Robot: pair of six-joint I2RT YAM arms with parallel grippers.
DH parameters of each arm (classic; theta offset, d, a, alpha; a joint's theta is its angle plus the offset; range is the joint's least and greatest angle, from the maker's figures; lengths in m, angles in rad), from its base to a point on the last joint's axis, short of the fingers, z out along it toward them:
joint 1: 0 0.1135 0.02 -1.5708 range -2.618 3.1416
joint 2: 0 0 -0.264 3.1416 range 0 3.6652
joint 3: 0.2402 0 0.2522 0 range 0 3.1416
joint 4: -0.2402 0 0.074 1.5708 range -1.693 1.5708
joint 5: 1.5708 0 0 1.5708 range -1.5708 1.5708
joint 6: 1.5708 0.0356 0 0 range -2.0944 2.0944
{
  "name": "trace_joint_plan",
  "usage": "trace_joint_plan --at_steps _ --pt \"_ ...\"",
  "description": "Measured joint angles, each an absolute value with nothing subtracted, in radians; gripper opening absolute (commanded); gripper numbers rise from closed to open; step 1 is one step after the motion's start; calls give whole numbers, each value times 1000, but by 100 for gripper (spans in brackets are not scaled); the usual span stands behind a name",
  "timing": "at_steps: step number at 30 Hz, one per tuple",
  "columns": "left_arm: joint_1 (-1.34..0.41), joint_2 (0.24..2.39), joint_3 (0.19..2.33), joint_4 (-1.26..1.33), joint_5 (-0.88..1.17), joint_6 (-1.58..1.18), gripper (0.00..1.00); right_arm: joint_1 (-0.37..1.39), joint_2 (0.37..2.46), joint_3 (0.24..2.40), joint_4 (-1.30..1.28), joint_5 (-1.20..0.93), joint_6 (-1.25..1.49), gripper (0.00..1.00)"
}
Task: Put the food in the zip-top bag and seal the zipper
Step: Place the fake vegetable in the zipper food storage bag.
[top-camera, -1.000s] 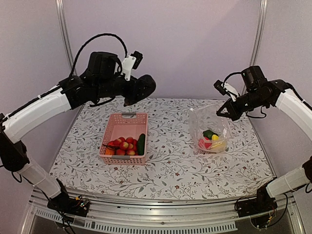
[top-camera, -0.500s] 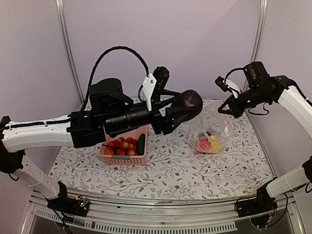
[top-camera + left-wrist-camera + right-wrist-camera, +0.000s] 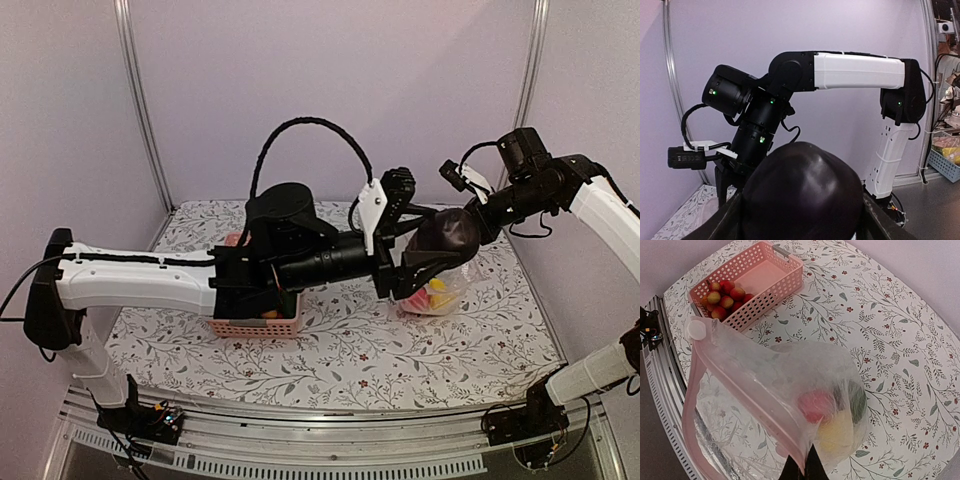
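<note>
Top external: left gripper (image 3: 440, 245) clamped wide on dark purple piece (image 3: 805, 195), zip-top bag (image 3: 775, 375) mouth just below fingers; right gripper (image 3: 804, 469) pinching zipper (image 3: 740, 392). Some food (image 3: 830, 415) bagged; berries (image 3: 722, 295) in basket (image 3: 775, 287) and sealing not yet done.

Left arm (image 3: 300, 262) covers pink basket (image 3: 255, 327); left gripper (image 3: 440, 246) crowds zip-top bag (image 3: 755, 370) mouth

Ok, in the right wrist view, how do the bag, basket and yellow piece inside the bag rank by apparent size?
1. Bag, though it hangs nearest the camera, which inflates it.
2. Basket.
3. Yellow piece.
</note>
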State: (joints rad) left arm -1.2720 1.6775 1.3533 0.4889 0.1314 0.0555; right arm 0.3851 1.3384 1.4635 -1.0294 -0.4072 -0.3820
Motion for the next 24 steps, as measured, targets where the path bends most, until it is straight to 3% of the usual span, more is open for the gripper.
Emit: trace_joint_plan --at_steps 18,21,24 --pt "-1268 1920 1527 462 27 237 58 386 1336 1464 -1033 -407 -382 0" --pt "-1265 1940 1531 432 -22 266 64 386 1335 1464 -1034 -407 -382 0" --pt "-1262 1950 1532 406 -107 297 82 386 1333 1464 -1038 -406 -382 0"
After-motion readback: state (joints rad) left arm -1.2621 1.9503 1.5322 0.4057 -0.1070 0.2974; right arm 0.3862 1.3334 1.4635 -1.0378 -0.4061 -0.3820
